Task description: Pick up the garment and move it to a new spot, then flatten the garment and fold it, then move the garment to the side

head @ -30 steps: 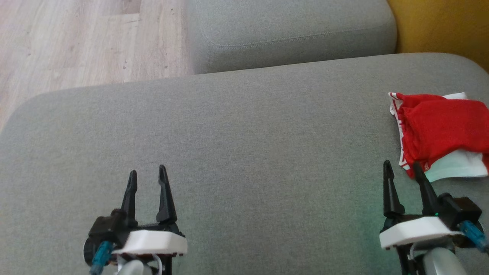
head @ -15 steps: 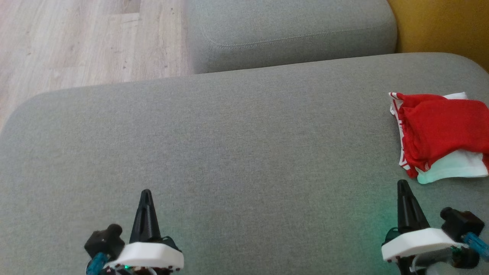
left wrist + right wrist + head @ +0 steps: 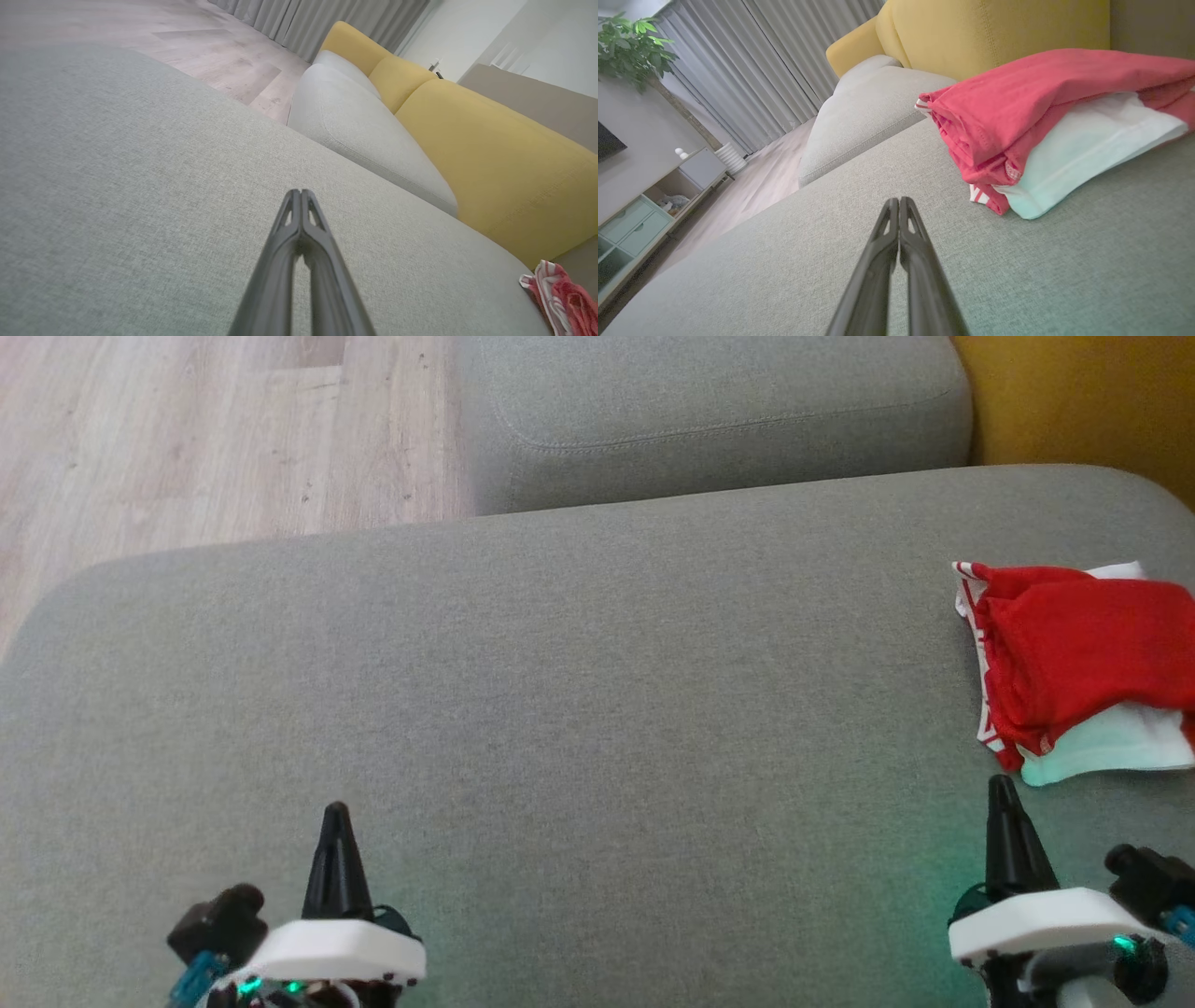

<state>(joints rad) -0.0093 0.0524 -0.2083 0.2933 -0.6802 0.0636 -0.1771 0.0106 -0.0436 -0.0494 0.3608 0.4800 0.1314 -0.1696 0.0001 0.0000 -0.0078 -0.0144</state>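
The garment (image 3: 1074,653) is red and white, folded into a compact stack at the far right of the grey cushion (image 3: 579,691); it also appears as a red and white garment (image 3: 1045,121) in the right wrist view and as a small corner of the garment (image 3: 560,298) in the left wrist view. My right gripper (image 3: 1004,793) is shut and empty, just below and left of the stack, apart from it. My left gripper (image 3: 336,817) is shut and empty over bare cushion at the lower left. In both wrist views, the left gripper (image 3: 299,192) and the right gripper (image 3: 896,200) have their fingers pressed together.
A second grey cushion (image 3: 709,411) lies beyond the main one, with a yellow backrest (image 3: 1083,401) at the upper right. Wooden floor (image 3: 187,439) lies past the cushion's rounded far-left edge. A cabinet (image 3: 640,214) and a plant (image 3: 630,46) stand across the room.
Both grippers shut from open and drew back toward the bottom of the head view. The garment has stayed in place.
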